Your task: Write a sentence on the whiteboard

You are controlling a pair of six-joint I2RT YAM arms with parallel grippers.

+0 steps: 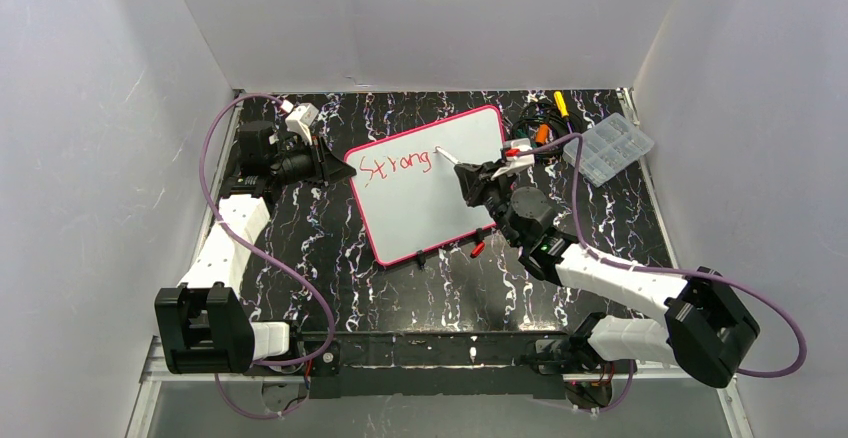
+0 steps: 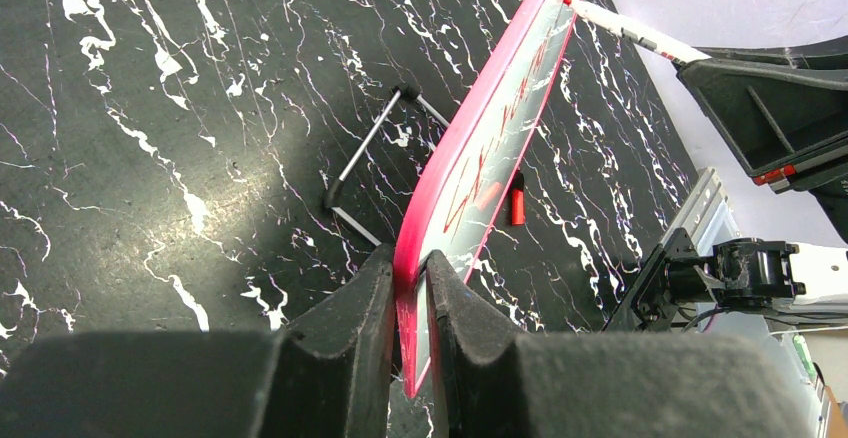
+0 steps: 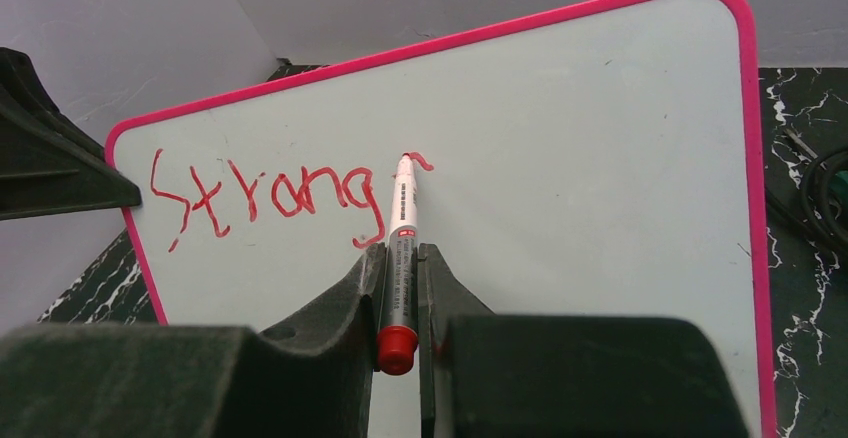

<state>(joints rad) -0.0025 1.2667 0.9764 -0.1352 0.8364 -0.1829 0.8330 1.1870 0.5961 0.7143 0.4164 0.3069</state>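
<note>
The whiteboard (image 1: 430, 183), white with a pink border, stands tilted on the black marble table. My left gripper (image 1: 335, 165) is shut on its left edge; the left wrist view shows the pink rim (image 2: 470, 148) pinched between my fingers (image 2: 412, 276). My right gripper (image 3: 402, 258) is shut on a red marker (image 3: 400, 258), whose tip touches the board just right of the red word "Strong" (image 3: 265, 198). A small fresh red stroke (image 3: 422, 161) sits at the tip. From above, the sentence (image 1: 397, 164) reads "Strong" and my right gripper (image 1: 468, 180) is over the board's right half.
A red marker cap (image 1: 478, 249) lies on the table below the board's lower edge. A clear plastic compartment box (image 1: 608, 148) and a tangle of cables and tools (image 1: 540, 123) sit at the back right. The board's wire stand (image 2: 375, 153) shows behind it.
</note>
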